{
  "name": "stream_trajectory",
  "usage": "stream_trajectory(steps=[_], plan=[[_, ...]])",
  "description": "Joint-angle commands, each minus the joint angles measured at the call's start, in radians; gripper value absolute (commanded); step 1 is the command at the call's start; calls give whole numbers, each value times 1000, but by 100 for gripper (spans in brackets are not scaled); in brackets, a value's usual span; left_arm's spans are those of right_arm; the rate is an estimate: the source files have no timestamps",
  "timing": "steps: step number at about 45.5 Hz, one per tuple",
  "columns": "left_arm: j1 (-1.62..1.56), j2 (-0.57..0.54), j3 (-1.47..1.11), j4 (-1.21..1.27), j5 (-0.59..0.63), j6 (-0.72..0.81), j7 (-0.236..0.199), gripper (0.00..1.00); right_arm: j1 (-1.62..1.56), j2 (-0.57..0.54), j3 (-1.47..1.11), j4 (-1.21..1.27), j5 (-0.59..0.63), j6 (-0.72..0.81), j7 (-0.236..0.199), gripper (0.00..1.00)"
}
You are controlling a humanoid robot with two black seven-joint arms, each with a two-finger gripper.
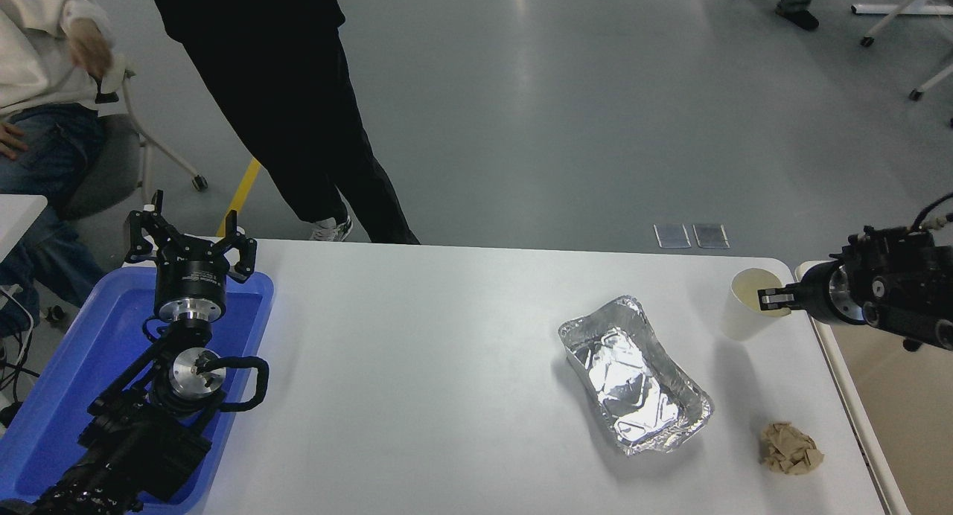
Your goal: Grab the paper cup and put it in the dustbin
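Observation:
The white paper cup (747, 306) hangs upright a little above the table near its far right corner, cream inside showing. My right gripper (774, 301) comes in from the right edge and is shut on the cup's right rim. Just to the right of the cup stands the beige dustbin (878, 433), its pale rim running along the table's right side; the arm covers part of it. My left gripper (190, 241) is parked open over the blue tray at the lower left.
A silver foil tray (635, 373) lies right of the table's middle. A crumpled brown paper ball (790, 448) sits near the front right. The blue tray (82, 366) is at the left edge. A person in black trousers (298, 113) stands at the far side, another sits at far left.

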Motion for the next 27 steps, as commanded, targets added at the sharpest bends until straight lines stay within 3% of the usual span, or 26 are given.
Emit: stream_trajectory(steps=[1,13,16,27], plan=[[0,0,0,0,0,0,0,99,217,-152,-10,197,2,106,-5,0],[0,0,0,0,0,0,0,99,477,-265,-18,319,2,309,-34,0],[0,0,0,0,0,0,0,99,537,-279,-29,332,2,362,-56,0],[0,0,0,0,0,0,0,99,695,-291,-98,356,2,441,-62,0]])
